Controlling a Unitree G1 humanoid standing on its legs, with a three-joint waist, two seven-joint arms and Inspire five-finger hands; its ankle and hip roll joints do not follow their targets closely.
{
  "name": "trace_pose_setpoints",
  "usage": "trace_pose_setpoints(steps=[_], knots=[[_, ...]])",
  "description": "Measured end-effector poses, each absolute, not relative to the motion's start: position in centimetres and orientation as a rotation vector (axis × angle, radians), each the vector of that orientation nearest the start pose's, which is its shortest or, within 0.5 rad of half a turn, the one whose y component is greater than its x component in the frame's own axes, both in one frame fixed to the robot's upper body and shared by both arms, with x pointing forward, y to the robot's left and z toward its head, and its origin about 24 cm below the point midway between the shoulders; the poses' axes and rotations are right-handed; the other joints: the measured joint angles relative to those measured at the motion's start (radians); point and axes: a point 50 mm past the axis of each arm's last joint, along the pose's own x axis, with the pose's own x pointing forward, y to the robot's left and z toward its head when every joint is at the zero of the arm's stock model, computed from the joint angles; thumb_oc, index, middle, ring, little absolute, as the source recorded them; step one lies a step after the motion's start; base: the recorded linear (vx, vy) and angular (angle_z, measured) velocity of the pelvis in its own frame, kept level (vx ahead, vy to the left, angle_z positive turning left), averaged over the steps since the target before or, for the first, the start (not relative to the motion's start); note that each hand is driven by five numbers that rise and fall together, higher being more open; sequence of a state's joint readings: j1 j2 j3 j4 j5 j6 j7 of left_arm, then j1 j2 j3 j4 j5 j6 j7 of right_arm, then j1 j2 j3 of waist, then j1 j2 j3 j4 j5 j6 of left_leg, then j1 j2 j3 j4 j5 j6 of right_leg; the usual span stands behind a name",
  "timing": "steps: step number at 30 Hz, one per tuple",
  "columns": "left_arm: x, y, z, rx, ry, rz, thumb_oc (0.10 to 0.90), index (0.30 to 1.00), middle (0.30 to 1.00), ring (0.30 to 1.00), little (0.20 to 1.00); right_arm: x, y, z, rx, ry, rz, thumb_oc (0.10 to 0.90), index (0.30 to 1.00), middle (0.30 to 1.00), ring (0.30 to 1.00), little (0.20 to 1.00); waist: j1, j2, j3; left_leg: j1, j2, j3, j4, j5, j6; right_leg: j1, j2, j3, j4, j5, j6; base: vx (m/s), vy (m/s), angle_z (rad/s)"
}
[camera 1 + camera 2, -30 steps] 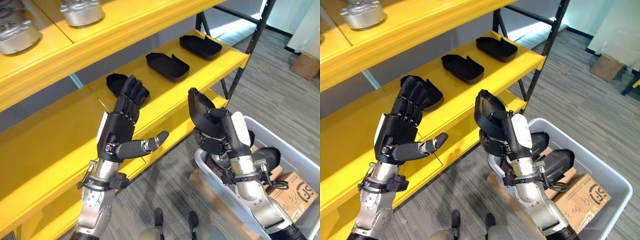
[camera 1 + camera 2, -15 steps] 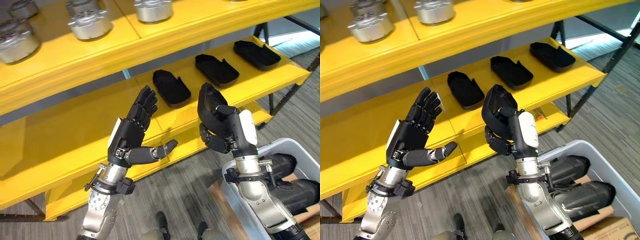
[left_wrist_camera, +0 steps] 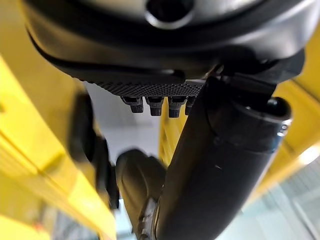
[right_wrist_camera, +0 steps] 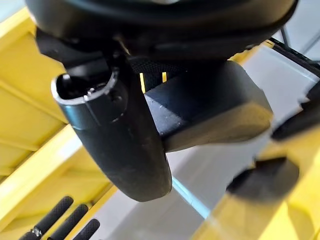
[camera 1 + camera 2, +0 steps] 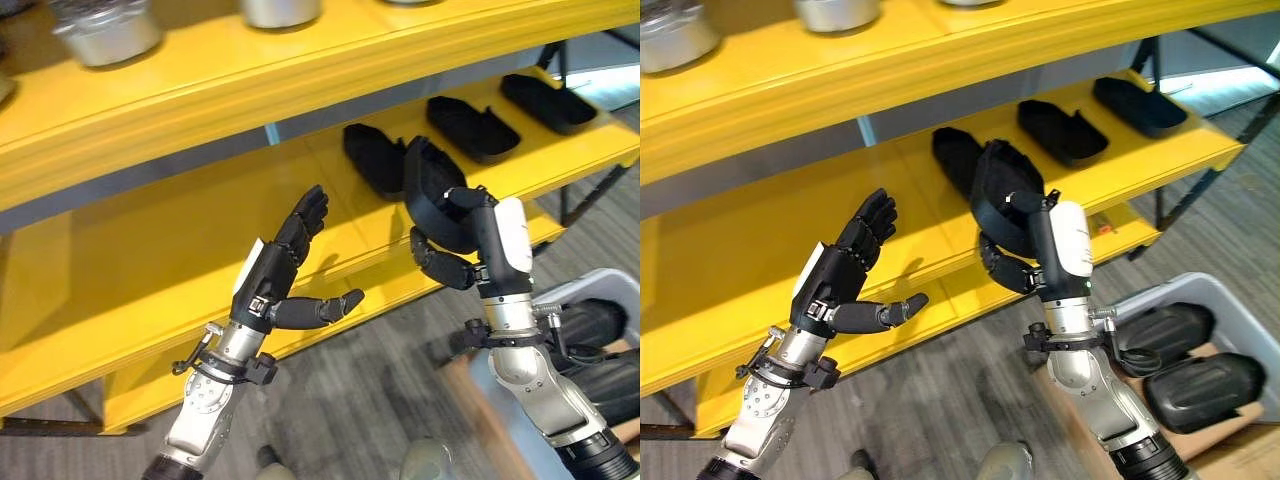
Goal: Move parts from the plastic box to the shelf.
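Right hand (image 5: 1025, 235) grips black part (image 5: 1002, 192) before shelf (image 5: 760, 270); left hand (image 5: 840, 285) spread; three parts (image 5: 1060, 130) shelved

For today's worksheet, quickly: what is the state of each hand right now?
Left hand: open, fingers straight, holding nothing.
Right hand: shut on a black part, raised in front of the yellow shelf.

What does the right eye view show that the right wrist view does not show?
The right eye view shows the open left hand, the plastic box with two black parts inside, and three black parts lying in a row on the yellow shelf. Only the right wrist view shows, from very close, how the thumb lies against the held part. Both show the right hand closed on a black part, near the shelf.
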State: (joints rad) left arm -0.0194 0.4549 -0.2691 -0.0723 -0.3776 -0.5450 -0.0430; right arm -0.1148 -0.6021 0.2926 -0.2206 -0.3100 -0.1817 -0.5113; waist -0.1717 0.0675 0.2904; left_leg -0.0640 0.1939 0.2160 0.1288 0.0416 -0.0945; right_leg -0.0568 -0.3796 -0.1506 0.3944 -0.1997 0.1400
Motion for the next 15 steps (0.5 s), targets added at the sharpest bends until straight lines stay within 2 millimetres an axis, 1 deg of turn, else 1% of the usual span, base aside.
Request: trace_pose_setpoints(steps=[1, 2, 3, 4, 6, 7, 8, 11, 13, 15], knots=[[23.7, 16.5, 10.9, 0.001, -0.542, -0.312, 0.900, 1.000, 1.000, 1.000, 1.000, 24.7, -16.5, 13.3, -0.722, -0.650, -0.030, 0.400, 0.300, 0.300, 0.300, 0.300, 0.002, 0.017, -0.003, 0.002, -0.059, -0.027, -0.037, 0.015, 0.011, 0.069, 0.052, 0.036, -0.142, 0.037, 0.000, 0.18, 0.340, 0.83], [23.6, 16.5, 11.0, -0.001, -0.546, -0.307, 0.900, 1.000, 1.000, 1.000, 1.000, 24.6, -16.5, 13.1, -0.723, -0.640, -0.025, 0.400, 0.300, 0.300, 0.300, 0.300, 0.013, 0.018, -0.004, 0.012, -0.079, -0.030, -0.048, 0.018, 0.018, 0.081, 0.038, 0.032, -0.160, 0.068, 0.032, 0.19, 0.311, 0.58], [23.2, 16.7, 11.1, -0.002, -0.560, -0.300, 0.900, 1.000, 1.000, 1.000, 1.000, 24.5, -16.4, 12.8, -0.718, -0.629, -0.016, 0.400, 0.300, 0.300, 0.300, 0.300, 0.040, 0.020, -0.005, 0.026, -0.096, -0.014, -0.064, 0.012, 0.026, 0.089, 0.024, 0.021, -0.181, 0.090, 0.052, 0.20, 0.242, 0.05], [23.0, 17.1, 11.3, 0.005, -0.571, -0.291, 0.900, 1.000, 1.000, 1.000, 1.000, 24.3, -16.2, 12.6, -0.707, -0.621, -0.009, 0.400, 0.300, 0.300, 0.300, 0.300, 0.051, 0.017, -0.005, 0.028, -0.105, -0.016, -0.069, 0.008, 0.031, 0.110, 0.017, 0.006, -0.212, 0.107, 0.058, 0.18, 0.191, -0.01], [22.8, 17.5, 11.3, 0.008, -0.574, -0.277, 0.900, 1.000, 1.000, 1.000, 1.000, 24.1, -16.2, 12.2, -0.709, -0.609, 0.002, 0.400, 0.300, 0.300, 0.300, 0.300, 0.060, 0.015, -0.006, 0.036, -0.114, -0.025, -0.088, 0.014, 0.024, 0.139, 0.015, -0.018, -0.254, 0.151, 0.052, 0.18, 0.174, 0.12], [22.5, 17.8, 11.2, 0.021, -0.566, -0.275, 0.900, 1.000, 1.000, 1.000, 1.000, 24.0, -16.1, 12.1, -0.727, -0.616, 0.005, 0.400, 0.300, 0.300, 0.300, 0.300, 0.067, 0.007, -0.010, 0.048, -0.115, -0.018, -0.109, 0.019, 0.027, 0.145, 0.015, -0.043, -0.274, 0.180, 0.049, 0.15, 0.138, -0.03], [22.3, 18.1, 11.2, 0.030, -0.562, -0.274, 0.900, 1.000, 1.000, 1.000, 1.000, 23.9, -16.0, 12.1, -0.730, -0.619, 0.004, 0.400, 0.300, 0.300, 0.300, 0.300, 0.067, -0.001, -0.015, 0.051, -0.117, -0.016, -0.121, 0.028, 0.030, 0.145, 0.016, -0.056, -0.283, 0.195, 0.046, 0.14, 0.125, -0.11], [22.0, 18.3, 11.1, 0.037, -0.557, -0.275, 0.900, 1.000, 1.000, 1.000, 1.000, 23.9, -15.8, 12.2, -0.707, -0.622, -0.007, 0.400, 0.300, 0.300, 0.300, 0.300, 0.072, -0.034, -0.034, 0.053, -0.122, -0.004, -0.139, 0.031, 0.034, 0.145, 0.016, -0.062, -0.318, 0.237, 0.044, 0.10, 0.086, -0.08], [21.9, 18.3, 11.0, 0.041, -0.556, -0.287, 0.900, 1.000, 1.000, 1.000, 1.000, 23.9, -15.7, 12.2, -0.713, -0.628, -0.007, 0.400, 0.300, 0.300, 0.300, 0.300, 0.080, -0.051, -0.044, 0.059, -0.124, 0.007, -0.150, 0.033, 0.036, 0.146, 0.016, -0.067, -0.336, 0.259, 0.046, 0.06, 0.041, -0.16], [21.9, 18.3, 11.0, 0.041, -0.556, -0.296, 0.900, 1.000, 1.000, 1.000, 1.000, 23.9, -15.6, 12.2, -0.731, -0.635, -0.005, 0.400, 0.300, 0.300, 0.300, 0.300, 0.091, -0.063, -0.049, 0.071, -0.123, 0.021, -0.159, 0.034, 0.038, 0.146, 0.016, -0.098, -0.342, 0.280, 0.046, 0.04, -0.002, -0.22]])
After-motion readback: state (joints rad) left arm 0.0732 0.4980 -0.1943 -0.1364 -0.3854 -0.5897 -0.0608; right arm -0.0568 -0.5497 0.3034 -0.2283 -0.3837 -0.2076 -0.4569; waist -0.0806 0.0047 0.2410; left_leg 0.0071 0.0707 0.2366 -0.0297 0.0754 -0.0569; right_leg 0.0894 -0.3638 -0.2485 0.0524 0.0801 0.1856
